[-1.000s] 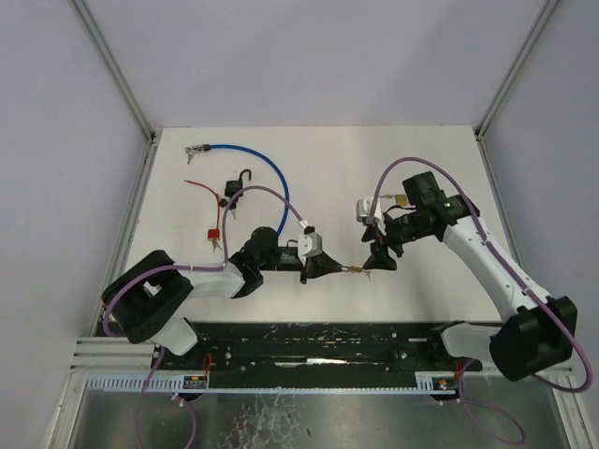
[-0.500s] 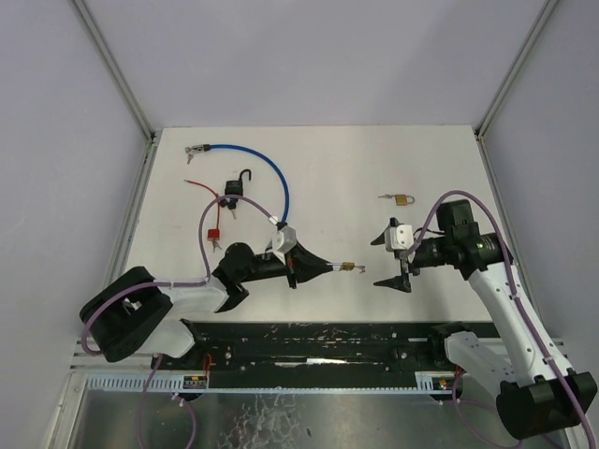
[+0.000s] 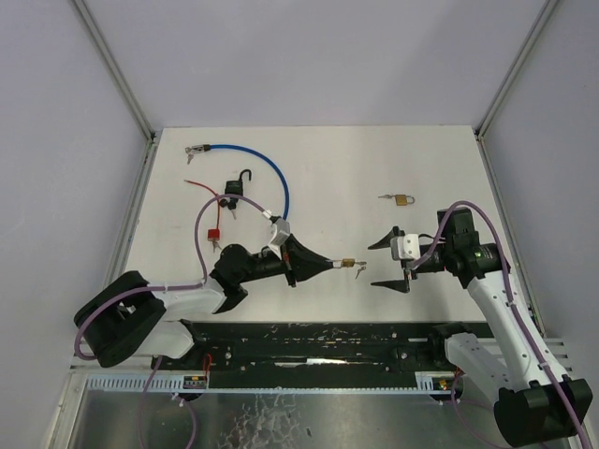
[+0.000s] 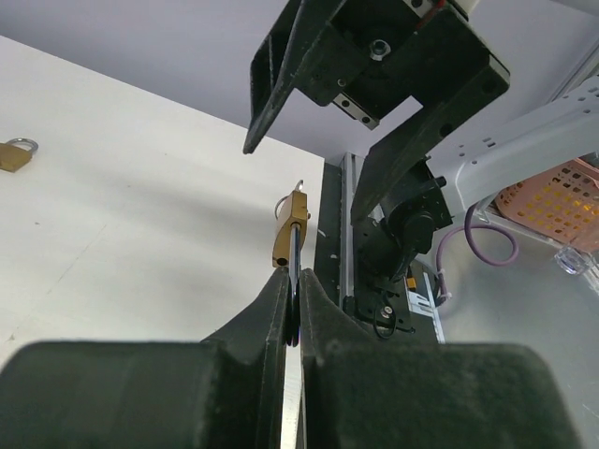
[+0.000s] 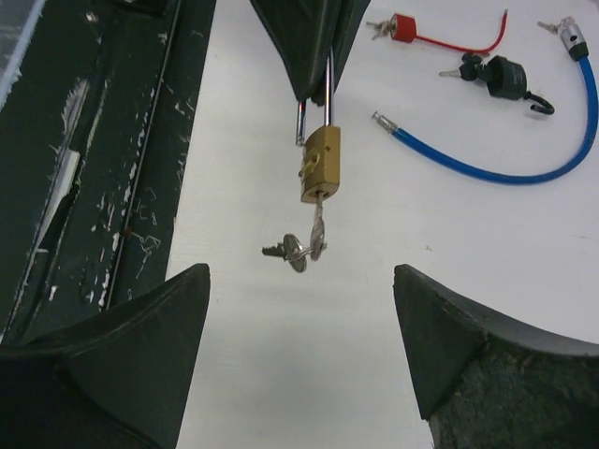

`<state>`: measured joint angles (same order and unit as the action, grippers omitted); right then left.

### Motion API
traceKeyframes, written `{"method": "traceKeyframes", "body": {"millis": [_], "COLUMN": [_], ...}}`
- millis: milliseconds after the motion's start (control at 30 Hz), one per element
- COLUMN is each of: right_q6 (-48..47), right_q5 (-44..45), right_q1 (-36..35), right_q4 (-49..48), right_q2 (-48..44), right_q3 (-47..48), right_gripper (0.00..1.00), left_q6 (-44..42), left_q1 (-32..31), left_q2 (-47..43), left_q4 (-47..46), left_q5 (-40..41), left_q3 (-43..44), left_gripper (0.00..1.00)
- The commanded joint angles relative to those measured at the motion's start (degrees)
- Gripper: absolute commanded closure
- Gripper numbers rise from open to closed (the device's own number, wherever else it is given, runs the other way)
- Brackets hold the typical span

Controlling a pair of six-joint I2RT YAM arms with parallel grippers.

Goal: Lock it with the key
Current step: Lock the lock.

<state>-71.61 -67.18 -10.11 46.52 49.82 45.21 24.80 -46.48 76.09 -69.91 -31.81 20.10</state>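
**Right tool backs off the key; padlock stays clamped in the left tool**

The left tool (image 3: 329,266) is shut tight on the shackle of a small brass padlock (image 3: 348,265) and holds it in the air over the middle of the bench (image 3: 374,159), toward the near edge. The lock body points toward the right arm. A key (image 5: 316,224) sits in the keyhole at the free end of the body, and a second key hangs from its ring.

A second ago the right tool (image 3: 386,262) was right up against that key. Now it has drawn back toward the right edge of the bench. Its jaws stand wide apart with nothing between them, and a clear gap separates them from the keys. The padlock is in almost the same place as before.

In the right wrist view one leg of the shackle disappears into the left tool. The shorter leg shows beside the top of the body, and I cannot tell whether it is seated.

My reading is that the right tool has let go of the key, which stays in the lock. I cannot confirm from here that the lock is shut.

A second brass padlock (image 3: 403,199) lies toward the far right of the bench. A blue cable lock (image 3: 271,173) lies toward the far left corner.
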Motion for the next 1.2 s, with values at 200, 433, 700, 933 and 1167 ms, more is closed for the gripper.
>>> {"method": "traceKeyframes", "body": {"millis": [200, 433, 700, 933, 1167], "right_q6": [16.8, 31.2, 29.8, 34.9, 37.2], "right_q5": [-11.1, -6.5, -9.9, -9.6, -9.8], "right_q1": [-0.2, -3.0, -3.7, -3.7, -3.7], "right_q4": [-13.9, -24.6, -22.9, -27.4, -28.0], "right_q2": [1.9, 2.2, 2.2, 1.3, 0.1], "right_q3": [-2.1, -5.0, -4.3, -4.9, -4.6], "right_gripper": [0.25, 0.31, 0.40, 0.46, 0.51], "left_q6": [-0.4, -0.9, 0.1, 0.6, -0.8], "left_q1": [-3.3, -4.1, -4.3, -4.9, -5.2], "left_q2": [1.8, 2.6, 2.6, 3.3, 3.3], "left_q4": [-6.0, -7.6, -10.5, -10.9, -10.0], "left_q5": [2.1, 5.8, 7.3, 6.1, 5.9], "left_q3": [3.4, 4.6, 3.7, 4.1, 4.4], "left_gripper": [1.00, 1.00, 1.00, 1.00, 1.00]}}
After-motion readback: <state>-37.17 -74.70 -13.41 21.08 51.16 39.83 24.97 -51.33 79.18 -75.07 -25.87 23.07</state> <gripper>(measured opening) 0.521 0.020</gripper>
